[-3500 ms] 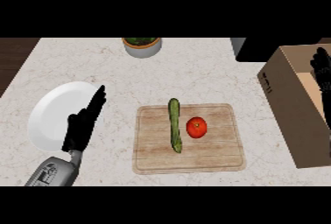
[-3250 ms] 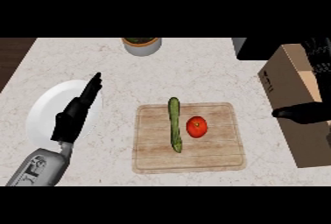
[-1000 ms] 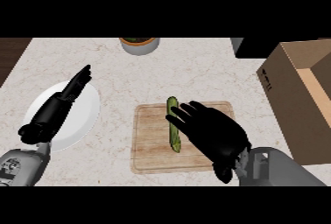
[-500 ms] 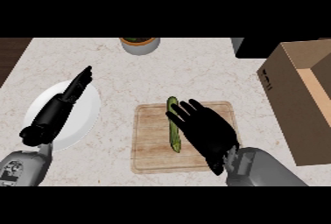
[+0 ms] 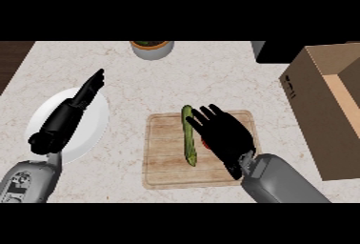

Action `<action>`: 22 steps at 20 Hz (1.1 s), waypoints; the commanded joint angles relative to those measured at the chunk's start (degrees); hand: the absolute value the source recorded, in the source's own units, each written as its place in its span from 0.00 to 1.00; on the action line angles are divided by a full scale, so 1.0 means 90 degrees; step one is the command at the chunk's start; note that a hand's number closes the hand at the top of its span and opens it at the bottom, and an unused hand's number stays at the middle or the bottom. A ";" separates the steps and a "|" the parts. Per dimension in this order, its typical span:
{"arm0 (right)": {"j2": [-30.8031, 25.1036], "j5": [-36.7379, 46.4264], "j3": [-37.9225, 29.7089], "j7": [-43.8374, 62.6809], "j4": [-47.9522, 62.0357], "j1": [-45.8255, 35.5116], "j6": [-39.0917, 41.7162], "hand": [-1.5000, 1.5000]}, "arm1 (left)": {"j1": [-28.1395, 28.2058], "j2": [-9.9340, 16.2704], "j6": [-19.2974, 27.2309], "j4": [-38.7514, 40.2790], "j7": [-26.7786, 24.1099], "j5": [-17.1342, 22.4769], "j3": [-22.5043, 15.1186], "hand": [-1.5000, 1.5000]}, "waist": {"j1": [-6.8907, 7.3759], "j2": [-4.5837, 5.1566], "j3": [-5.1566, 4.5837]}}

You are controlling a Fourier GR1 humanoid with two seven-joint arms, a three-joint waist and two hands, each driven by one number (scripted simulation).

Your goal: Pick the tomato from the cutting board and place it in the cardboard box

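Right hand (image 5: 224,134): black, palm down over the board (image 5: 165,162), fingers spread and fairly straight, not closed on anything that can be seen; it covers the tomato (image 5: 205,143), of which only a red sliver shows at the hand's left edge, on the board just right of the cucumber (image 5: 188,138). Whether the palm touches the tomato cannot be told. Left hand (image 5: 67,116): fingers straight, lying over the white plate (image 5: 95,133) at the view's left, holding nothing, resting. Box (image 5: 320,105): brown cardboard, top open, at the right edge of the desk (image 5: 211,76), well apart from the board. Plant pot: at the far edge of the desk, a green plant in it, not involved. Step in hand, by judgement: the grasp, with lift and carry to the box still to do. Advice for the grasp: lower the hand centred on the tomato, with the thumb on one side and the fingers on the other; close round the widest part so the round fruit does not roll out; keep the fingers clear of the cucumber, which lies just beside it and could be dragged along; lift straight up before swinging right, high enough to clear the box's near wall. Writing: a small dark mark shows on the box's outer face, too small to read; no brand or label is legible elsewhere.
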 commanded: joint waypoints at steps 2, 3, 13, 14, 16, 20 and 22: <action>0.0237 0.0274 -0.0387 -0.0540 0.0771 -0.0253 -0.0125 0.00 | 0.0430 0.0107 -0.0305 -0.0747 0.0299 0.0020 0.0151 0.50 | 0.0042 -0.0004 0.0001; 0.0386 0.0411 -0.0097 -0.0329 0.0270 0.0274 -0.0054 0.00 | -0.0020 -0.0303 -0.0021 -0.0087 0.0189 -0.0237 0.0067 0.50 | -0.0012 -0.0002 0.0000; 0.0622 0.1283 -0.0382 -0.0884 0.1021 0.0412 -0.0532 0.00 | -0.0146 -0.0104 -0.0682 0.0087 -0.0026 -0.0161 0.0665 0.50 | -0.0009 -0.0003 0.0000; 0.0440 0.1318 -0.0563 -0.1075 0.1511 0.0306 -0.0853 0.00 | 0.0212 -0.0247 -0.0440 -0.0189 -0.0044 -0.0254 0.0572 0.50 | 0.0014 -0.0001 0.0000; 0.0788 0.1571 -0.0467 -0.0867 0.1524 0.0328 -0.0830 0.00 | 0.0553 -0.0354 -0.0421 -0.0752 0.0139 -0.0382 0.0430 0.50 | 0.0022 -0.0007 0.0000; 0.0716 0.1474 -0.1021 -0.1532 0.2300 0.0102 -0.1068 0.00 | 0.0335 -0.0564 -0.0407 -0.0210 -0.0080 -0.0584 0.0392 0.50 | 0.0016 0.0003 0.0000; 0.1034 0.1698 -0.0805 -0.1246 0.1982 0.0384 -0.0982 0.00 | -0.0047 -0.0307 -0.0788 -0.0171 0.0224 -0.0332 0.0717 0.50 | -0.0008 -0.0001 0.0000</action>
